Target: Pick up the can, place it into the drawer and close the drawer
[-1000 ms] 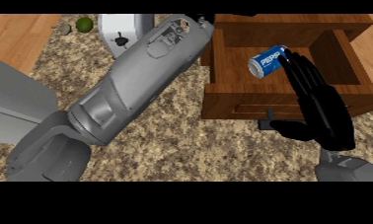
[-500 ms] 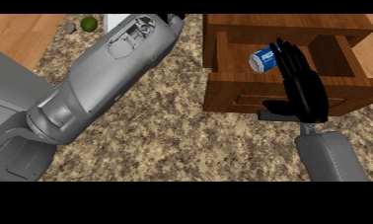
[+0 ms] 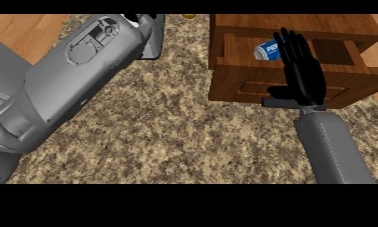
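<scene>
Inside the open drawer [image 3: 295,56] the can [image 3: 267,51] lies tipped on its side, partly behind the right hand's [image 3: 304,73] straight, unclenched fingers; left hand's hidden.

Speckled counter with a wooden strip and two small objects at its far edge.

The counter [image 3: 177,121] showed a mottled brown and beige granite surface. At its far left corner ran a patch of light wood flooring [image 3: 29,28]. Along the far edge sat a small yellowish object [image 3: 190,16], mostly cut off, and a pale grey boxy item [image 3: 153,46] stood near it, partly hidden.
</scene>
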Controlling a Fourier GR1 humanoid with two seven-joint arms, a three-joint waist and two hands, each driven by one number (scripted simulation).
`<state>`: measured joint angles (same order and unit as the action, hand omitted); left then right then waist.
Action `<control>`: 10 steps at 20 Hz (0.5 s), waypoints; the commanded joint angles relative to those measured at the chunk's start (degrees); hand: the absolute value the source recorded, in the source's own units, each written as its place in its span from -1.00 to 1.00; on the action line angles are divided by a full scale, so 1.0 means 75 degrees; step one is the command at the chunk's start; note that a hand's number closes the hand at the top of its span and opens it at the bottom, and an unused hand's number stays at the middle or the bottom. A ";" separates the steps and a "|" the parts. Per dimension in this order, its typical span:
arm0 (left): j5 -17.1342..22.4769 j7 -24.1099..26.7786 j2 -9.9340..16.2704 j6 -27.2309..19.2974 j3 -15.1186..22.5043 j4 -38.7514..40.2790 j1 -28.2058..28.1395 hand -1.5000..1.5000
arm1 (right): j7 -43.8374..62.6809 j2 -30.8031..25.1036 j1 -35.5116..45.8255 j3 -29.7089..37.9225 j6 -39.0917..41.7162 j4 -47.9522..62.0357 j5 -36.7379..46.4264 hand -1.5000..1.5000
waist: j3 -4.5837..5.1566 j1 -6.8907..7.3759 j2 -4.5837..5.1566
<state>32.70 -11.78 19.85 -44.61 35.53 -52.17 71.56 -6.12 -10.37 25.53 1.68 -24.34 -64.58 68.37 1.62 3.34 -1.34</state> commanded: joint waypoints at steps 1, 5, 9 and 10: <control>-0.0125 -0.0218 0.0221 -0.0020 0.0074 -0.0370 -0.0308 -1.00 | 0.0248 0.0416 0.0407 0.0128 -0.0570 0.1370 0.0248 -1.00 | -0.0228 0.0042 0.0226; -0.0038 -0.0436 0.0757 0.0223 -0.0040 -0.1141 -0.0651 -1.00 | 0.0041 0.0193 0.1233 0.0626 -0.1121 0.2388 0.0150 -1.00 | -0.0232 0.0270 0.0252; -0.0213 -0.0218 0.0646 0.0045 -0.0019 -0.1329 -0.1104 -1.00 | 0.0072 0.0339 0.1956 0.0832 -0.1680 0.3350 0.0270 -1.00 | -0.0233 0.0169 0.0310; -0.0270 -0.0316 0.0891 0.0093 -0.0011 -0.1513 -0.1202 -1.00 | 0.0114 0.0222 0.2342 0.0921 -0.1570 0.3578 0.0275 -1.00 | -0.0230 0.0185 0.0284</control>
<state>31.72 -14.14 25.00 -43.55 35.31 -60.66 65.12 -6.23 -10.49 38.32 7.18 -33.76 -46.32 70.29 0.98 4.18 -0.33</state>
